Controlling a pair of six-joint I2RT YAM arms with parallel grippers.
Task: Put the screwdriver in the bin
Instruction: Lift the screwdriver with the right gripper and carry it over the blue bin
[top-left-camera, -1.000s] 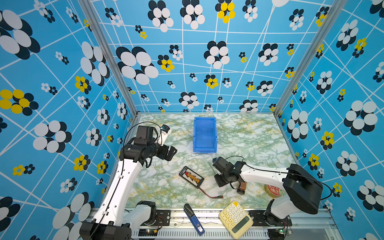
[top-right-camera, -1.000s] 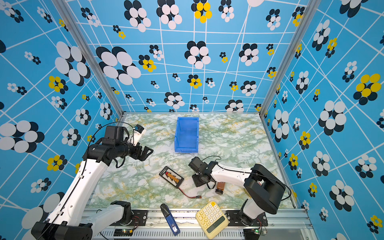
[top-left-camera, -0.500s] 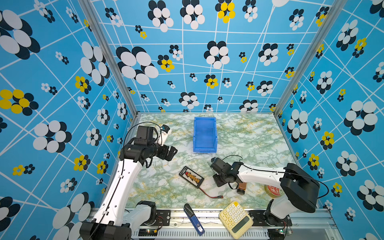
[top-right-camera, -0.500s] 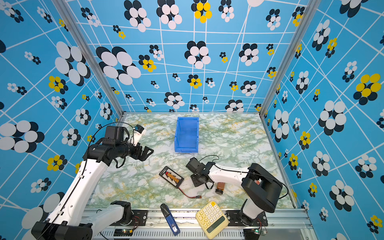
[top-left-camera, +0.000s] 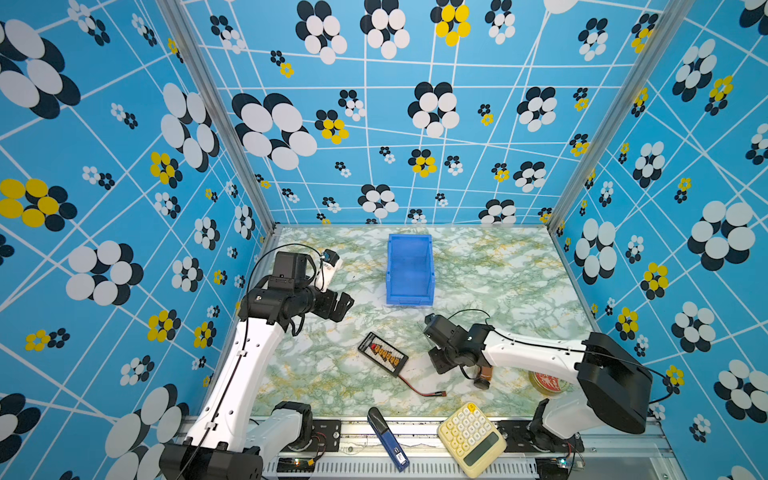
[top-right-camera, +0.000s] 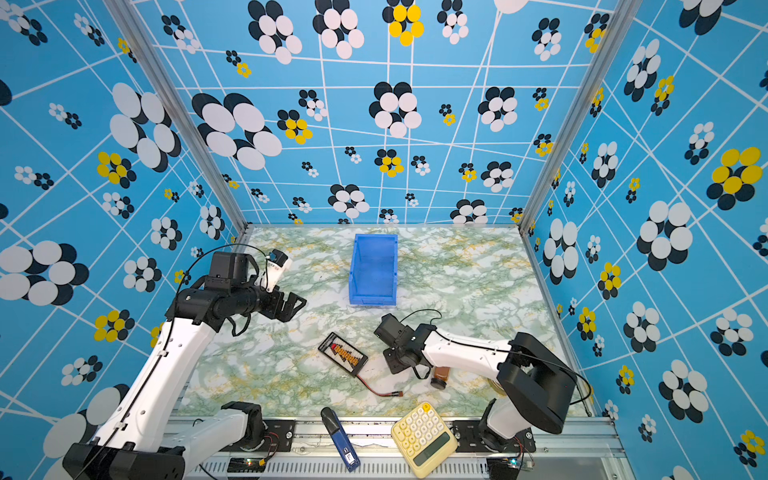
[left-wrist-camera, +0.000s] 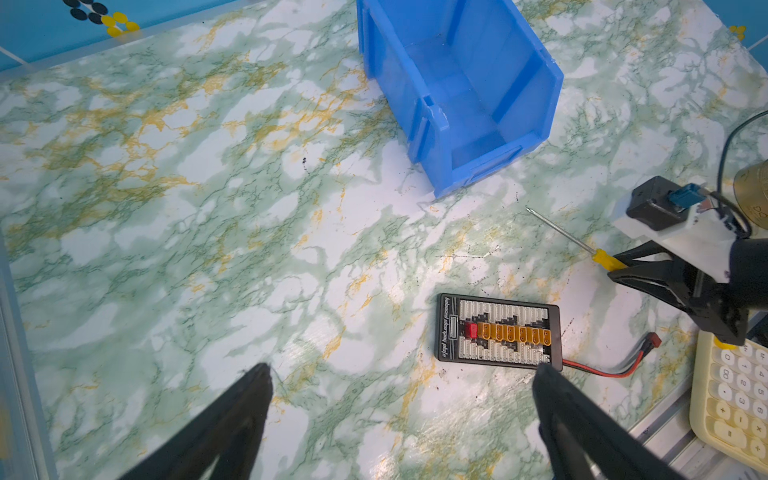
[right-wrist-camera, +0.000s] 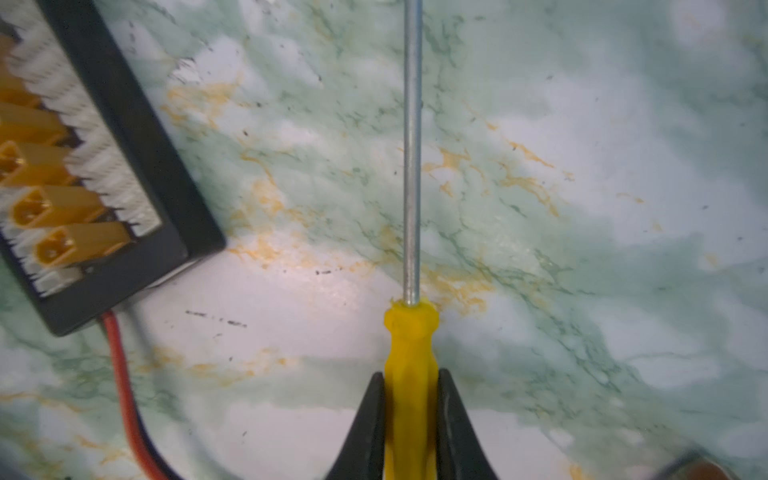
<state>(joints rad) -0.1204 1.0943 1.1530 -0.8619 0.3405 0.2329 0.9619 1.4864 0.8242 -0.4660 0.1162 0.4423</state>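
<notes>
The screwdriver (right-wrist-camera: 410, 353) has a yellow handle and a thin silver shaft. My right gripper (right-wrist-camera: 410, 380) is shut on the handle, one black finger on each side. In the left wrist view the screwdriver (left-wrist-camera: 582, 247) lies low over the marble top. Its tip points toward the bin (left-wrist-camera: 461, 95), and the right gripper (left-wrist-camera: 619, 270) holds its handle end. In both top views the right gripper (top-left-camera: 436, 359) (top-right-camera: 390, 361) hides the screwdriver. The blue bin (top-left-camera: 409, 270) (top-right-camera: 373, 270) stands empty toward the back. My left gripper (top-left-camera: 343, 305) (left-wrist-camera: 401, 372) hovers open at the left, holding nothing.
A black charging board (top-left-camera: 382, 354) with a red wire lies just left of the right gripper. A yellow calculator (top-left-camera: 471, 438) and a blue-black pen-like tool (top-left-camera: 388, 438) sit at the front edge. A small brown bottle (top-left-camera: 484, 376) and a round tin (top-left-camera: 548, 380) lie under the right arm.
The right gripper has closed on the screwdriver handle and is still in about the same place. The left arm has not moved.
</notes>
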